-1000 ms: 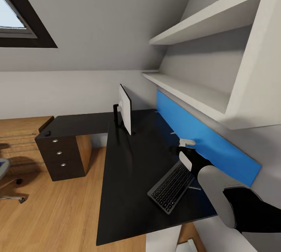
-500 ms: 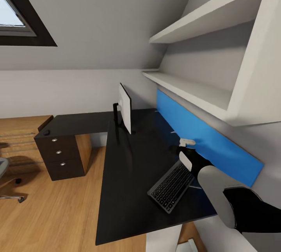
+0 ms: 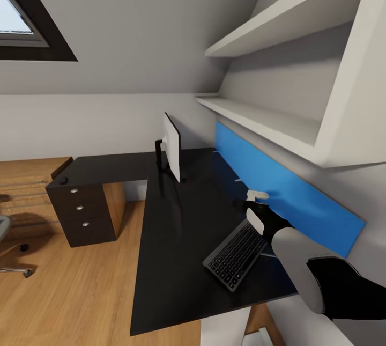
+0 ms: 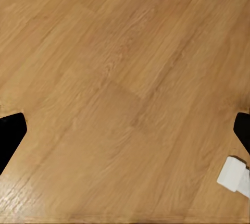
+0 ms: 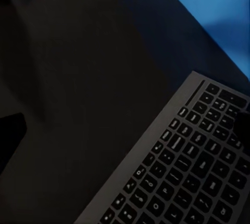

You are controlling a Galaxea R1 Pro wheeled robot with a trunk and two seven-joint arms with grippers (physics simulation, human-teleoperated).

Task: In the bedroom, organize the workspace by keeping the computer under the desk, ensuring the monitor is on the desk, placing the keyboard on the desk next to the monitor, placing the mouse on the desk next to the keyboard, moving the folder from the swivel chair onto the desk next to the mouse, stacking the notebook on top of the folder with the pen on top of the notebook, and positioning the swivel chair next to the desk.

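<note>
Keyboard point(image 3: 236, 256): slim silver-grey, black keys | desk point(image 3: 177, 238): glossy black

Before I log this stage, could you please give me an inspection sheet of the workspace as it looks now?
Surface: desk, glossy black top, blue back panel.
Job's things: monitor upright on the desk; keyboard lying angled on the desk; swivel chair partly visible, away from the desk.
Clutter: small dark item above the drawers.
Grippers: right gripper over the keyboard's far end, state unclear; left over bare floor, state unclear.
Cables: nothing seen.
Surroundings: white shelves, wood floor.
</note>
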